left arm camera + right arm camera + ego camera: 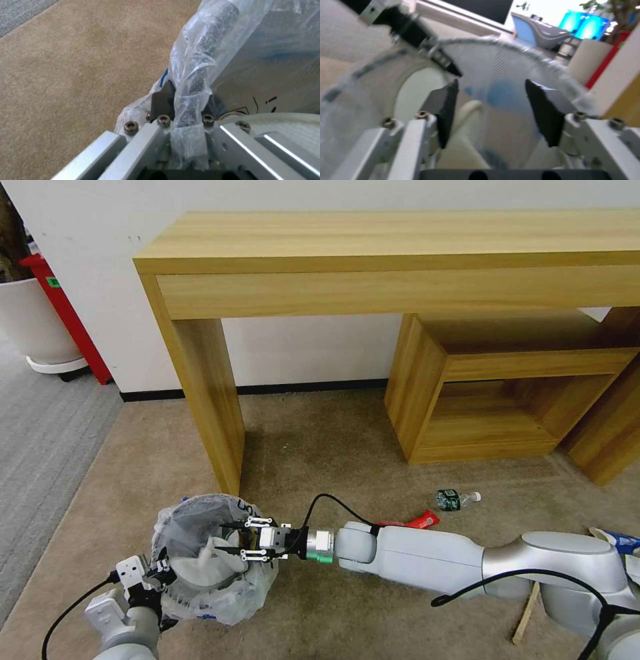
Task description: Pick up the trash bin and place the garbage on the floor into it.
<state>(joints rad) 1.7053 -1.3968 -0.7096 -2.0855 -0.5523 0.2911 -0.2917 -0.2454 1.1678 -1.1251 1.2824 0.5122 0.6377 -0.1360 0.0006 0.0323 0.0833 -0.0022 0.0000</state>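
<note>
Nearest us, our left claw (160,573) is clamped on the bagged rim of the trash bin (210,557); the left wrist view shows the bag plastic (193,82) and rim pinched between its pads. The bin hangs tilted at that claw, just off the beige carpet floor (320,447) by our read, near the worktop (400,247) leg.

Our right claw (233,540) reaches over the bin mouth with its jaws apart and nothing between them; the right wrist view looks sideways across the liner (506,82), with the room beyond. White material, likely tissue, sits inside (207,570).

Progress, by our judgement: bin pickup done, some litter in. Left on the floor: a wooden stick (525,613) and a blue-white wrapper (620,542) by the right arm, then a red wrapper (420,521), then a green-labelled bottle (457,499) farther out toward the low shelf unit (507,380).
</note>
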